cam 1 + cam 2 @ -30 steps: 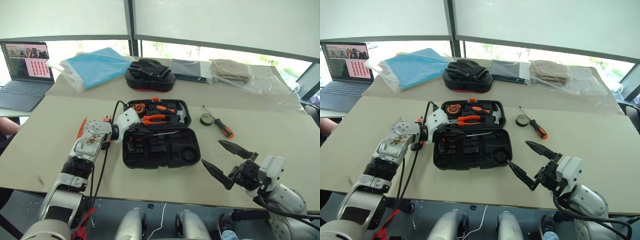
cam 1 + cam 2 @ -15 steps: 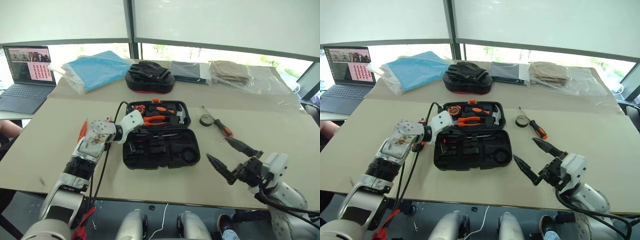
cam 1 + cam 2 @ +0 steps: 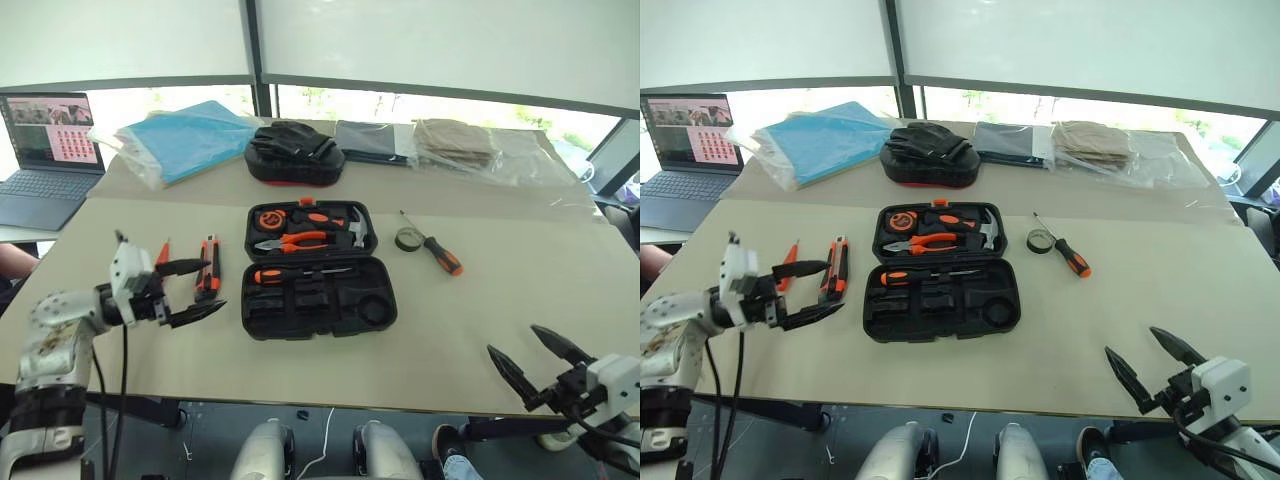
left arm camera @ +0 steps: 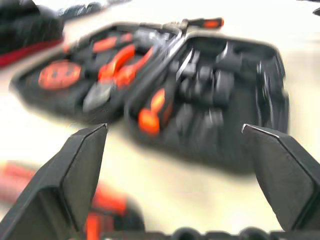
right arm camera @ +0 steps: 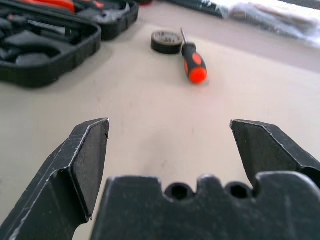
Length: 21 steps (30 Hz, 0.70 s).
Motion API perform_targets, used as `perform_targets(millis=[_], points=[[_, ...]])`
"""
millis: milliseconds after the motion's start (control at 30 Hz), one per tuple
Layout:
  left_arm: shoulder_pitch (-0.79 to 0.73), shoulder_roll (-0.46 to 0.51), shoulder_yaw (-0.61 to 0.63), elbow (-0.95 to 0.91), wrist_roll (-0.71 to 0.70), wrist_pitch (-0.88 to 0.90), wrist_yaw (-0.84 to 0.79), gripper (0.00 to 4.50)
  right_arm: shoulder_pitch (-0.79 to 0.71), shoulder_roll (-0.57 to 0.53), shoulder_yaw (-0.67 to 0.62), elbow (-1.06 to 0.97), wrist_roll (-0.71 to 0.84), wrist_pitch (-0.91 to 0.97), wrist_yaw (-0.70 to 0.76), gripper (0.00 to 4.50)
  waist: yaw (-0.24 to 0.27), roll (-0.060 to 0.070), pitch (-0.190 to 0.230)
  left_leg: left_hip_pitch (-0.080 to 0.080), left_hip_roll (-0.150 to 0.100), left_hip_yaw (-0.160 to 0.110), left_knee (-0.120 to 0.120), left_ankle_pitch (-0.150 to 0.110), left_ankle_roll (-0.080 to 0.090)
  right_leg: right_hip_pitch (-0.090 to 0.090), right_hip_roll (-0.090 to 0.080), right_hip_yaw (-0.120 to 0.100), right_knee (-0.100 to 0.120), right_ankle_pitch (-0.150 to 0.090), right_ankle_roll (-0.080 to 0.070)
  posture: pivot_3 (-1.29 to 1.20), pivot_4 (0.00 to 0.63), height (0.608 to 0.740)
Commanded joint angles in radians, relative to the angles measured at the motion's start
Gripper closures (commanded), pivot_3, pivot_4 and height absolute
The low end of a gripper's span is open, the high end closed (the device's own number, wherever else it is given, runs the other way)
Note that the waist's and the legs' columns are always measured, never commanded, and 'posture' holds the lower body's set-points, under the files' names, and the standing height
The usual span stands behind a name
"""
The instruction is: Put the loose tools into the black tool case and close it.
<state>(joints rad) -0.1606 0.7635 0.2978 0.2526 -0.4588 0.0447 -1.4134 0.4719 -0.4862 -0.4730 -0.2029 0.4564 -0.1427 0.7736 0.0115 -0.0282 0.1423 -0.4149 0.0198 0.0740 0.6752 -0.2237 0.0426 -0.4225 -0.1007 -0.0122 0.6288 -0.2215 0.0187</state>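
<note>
Inside, the moulded black tool case [image 3: 318,270] lies open; both pointed claws [image 3: 185,290] [image 3: 537,362] spread empty.

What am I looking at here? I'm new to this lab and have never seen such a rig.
A humanoid robot looks down over its two arms at a table. Two pictures come from its head camera, two from its wrists. The left gripper and right gripper are both open and hold nothing. The black tool case lies open, with one screwdriver in its near half. Outside it lie a utility knife and small orange screwdriver on the left, a tape roll and another screwdriver on the right.
</note>
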Motion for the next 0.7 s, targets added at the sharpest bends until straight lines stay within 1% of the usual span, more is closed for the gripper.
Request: perform_targets(millis=[33, 67, 100, 167, 200, 233, 267, 300, 367, 400, 433, 500, 600, 700], points=[[0.003, 0.024, 0.029, -0.007, -0.035, -0.031, -0.037, 0.06, -0.174, -0.116, -0.016, 0.035, -0.016, 0.093, -0.051, 0.00, 0.000, 0.000, 0.000, 0.000, 0.000, 0.000, 0.000, -0.002, -0.003, -0.001, -0.003, 0.000, 0.000, 0.000, 0.001, 0.00, 0.150, 0.740], [-0.012, 0.018, 0.018, 0.001, -0.035, -0.033, -0.036, 0.06, -0.252, -0.162, 0.000, 0.066, -0.025, 0.140, -0.057, 0.00, -0.005, 0.001, 0.001, 0.001, 0.000, 0.000, 0.000, -0.004, -0.007, -0.001, -0.007, 0.000, 0.000, 0.000, 0.002, 0.00, 0.150, 0.740], [-0.030, 0.012, 0.004, 0.002, -0.039, -0.021, -0.036, 0.06, -0.322, -0.204, 0.023, 0.097, -0.033, 0.190, -0.056, 0.00, -0.007, 0.002, 0.002, 0.002, -0.001, 0.001, 0.001, -0.004, -0.007, -0.001, -0.007, -0.001, -0.001, 0.000, 0.004, 0.00, 0.150, 0.740], [-0.071, -0.016, -0.015, -0.019, -0.056, 0.008, -0.008, 0.06, -0.471, -0.293, 0.111, 0.172, -0.084, 0.307, -0.042, 0.00, -0.006, 0.003, 0.003, 0.001, -0.002, 0.007, 0.000, -0.002, -0.004, -0.001, -0.011, -0.002, -0.001, 0.003, 0.009, 0.00, 0.150, 0.740], [-0.087, -0.031, -0.020, -0.032, -0.065, 0.022, 0.010, 0.06, -0.548, -0.329, 0.159, 0.213, -0.109, 0.361, -0.029, 0.00, -0.004, 0.003, 0.003, 0.003, -0.003, 0.009, 0.001, -0.002, -0.003, -0.001, -0.010, -0.003, -0.001, 0.004, 0.009, 0.00, 0.150, 0.740], [-0.096, -0.041, -0.021, -0.041, -0.069, 0.030, 0.022, 0.06, -0.598, -0.352, 0.192, 0.241, -0.124, 0.395, -0.020, 0.00, -0.002, 0.003, 0.003, 0.002, -0.003, 0.010, 0.001, -0.001, -0.003, 0.000, -0.010, -0.003, -0.001, 0.005, 0.009, 0.00, 0.150, 0.740], [-0.100, -0.050, -0.023, -0.051, -0.071, 0.029, 0.031, 0.06, -0.670, -0.366, 0.232, 0.283, -0.139, 0.436, -0.011, 0.00, -0.001, 0.003, 0.003, 0.001, -0.003, 0.010, 0.001, 0.003, 0.004, -0.001, -0.009, -0.004, -0.001, 0.006, 0.008, 0.00, 0.150, 0.740], [-0.088, -0.059, -0.020, -0.070, -0.076, 0.029, 0.040, 0.06, -0.787, -0.374, 0.302, 0.364, -0.175, 0.493, 0.014, 0.00, -0.002, 0.002, 0.003, 0.001, -0.002, 0.010, 0.000, 0.003, 0.005, -0.001, -0.009, -0.004, -0.002, 0.007, 0.004, 0.00, 0.150, 0.740], [-0.063, -0.067, -0.011, -0.097, -0.085, 0.031, 0.058, 0.06, -0.965, -0.372, 0.417, 0.501, -0.245, 0.548, 0.060, 0.00, -0.011, 0.002, 0.003, -0.001, -0.002, 0.011, 0.000, 0.002, 0.006, -0.002, -0.007, -0.003, -0.002, 0.008, 0.002, 0.00, 0.150, 0.740], [-0.050, -0.066, -0.006, -0.105, -0.088, 0.030, 0.063, 0.06, -1.024, -0.368, 0.461, 0.553, -0.276, 0.558, 0.080, 0.00, -0.014, 0.002, 0.004, -0.002, -0.003, 0.012, 0.000, 0.001, 0.007, -0.003, -0.007, -0.002, -0.003, 0.008, 0.004, 0.00, 0.150, 0.740], [-0.043, -0.065, -0.004, -0.109, -0.088, 0.030, 0.067, 0.06, -1.055, -0.365, 0.485, 0.586, -0.295, 0.559, 0.092, 0.00, -0.015, 0.002, 0.004, -0.002, -0.003, 0.013, 0.000, 0.000, 0.008, -0.004, -0.007, -0.002, -0.003, 0.011, 0.008, 0.00, 0.150, 0.740], [-0.012, -0.059, 0.013, -0.129, -0.096, 0.030, 0.075, 0.06, -1.152, -0.330, 0.539, 0.699, -0.342, 0.549, 0.092, 0.00, -0.018, 0.002, 0.004, -0.002, -0.003, 0.012, 0.000, -0.003, 0.009, -0.004, -0.007, -0.002, -0.003, 0.011, 0.010, 0.00, 0.150, 0.740], [0.016, -0.051, 0.029, -0.150, -0.107, 0.032, 0.084, 0.06, -1.241, -0.293, 0.595, 0.812, -0.388, 0.574, 0.117, 0.00, -0.025, 0.001, 0.004, -0.006, -0.004, 0.013, 0.000, -0.006, 0.010, -0.005, -0.007, -0.002, -0.005, 0.010, 0.013, 0.00, 0.150, 0.740], [0.036, -0.037, 0.043, -0.154, -0.113, 0.031, 0.085, 0.06, -1.298, -0.262, 0.644, 0.917, -0.449, 0.532, 0.117, 0.00, -0.023, 0.002, 0.004, -0.008, -0.005, 0.013, 0.001, -0.006, 0.011, -0.006, -0.008, -0.002, -0.006, 0.011, 0.016, 0.00, 0.150, 0.740]])
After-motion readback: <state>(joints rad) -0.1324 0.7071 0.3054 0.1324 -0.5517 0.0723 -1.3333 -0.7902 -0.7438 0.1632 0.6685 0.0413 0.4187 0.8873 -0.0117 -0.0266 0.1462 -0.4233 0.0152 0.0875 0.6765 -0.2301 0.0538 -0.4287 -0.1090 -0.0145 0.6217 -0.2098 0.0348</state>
